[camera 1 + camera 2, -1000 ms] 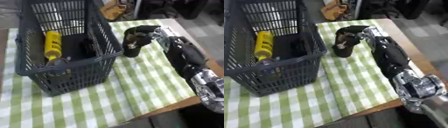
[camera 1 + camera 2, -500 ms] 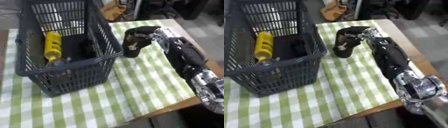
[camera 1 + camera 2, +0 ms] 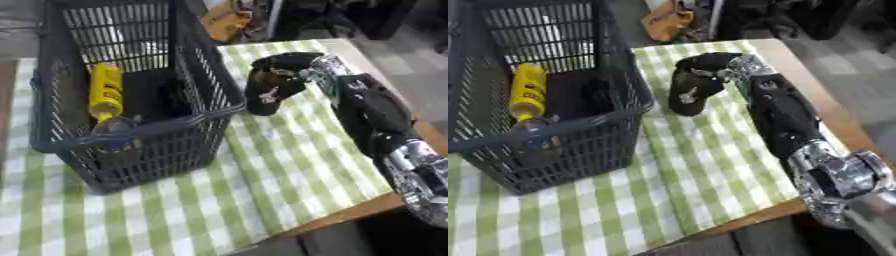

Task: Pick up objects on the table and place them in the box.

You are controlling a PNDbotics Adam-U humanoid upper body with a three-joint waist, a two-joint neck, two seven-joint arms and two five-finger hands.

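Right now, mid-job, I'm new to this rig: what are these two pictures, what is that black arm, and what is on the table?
Both pictures come from the robot's head camera, its left and right eyes looking down at one moment, so they nearly match. The black and silver arm from the right is the robot's right arm. Its right hand has its fingers curled round a dark cup that stands on the green checked cloth, beside the dark basket. In the basket lie a yellow bottle and some darker things I cannot make out. The left hand shows in neither picture. The cloth covers a wooden table.
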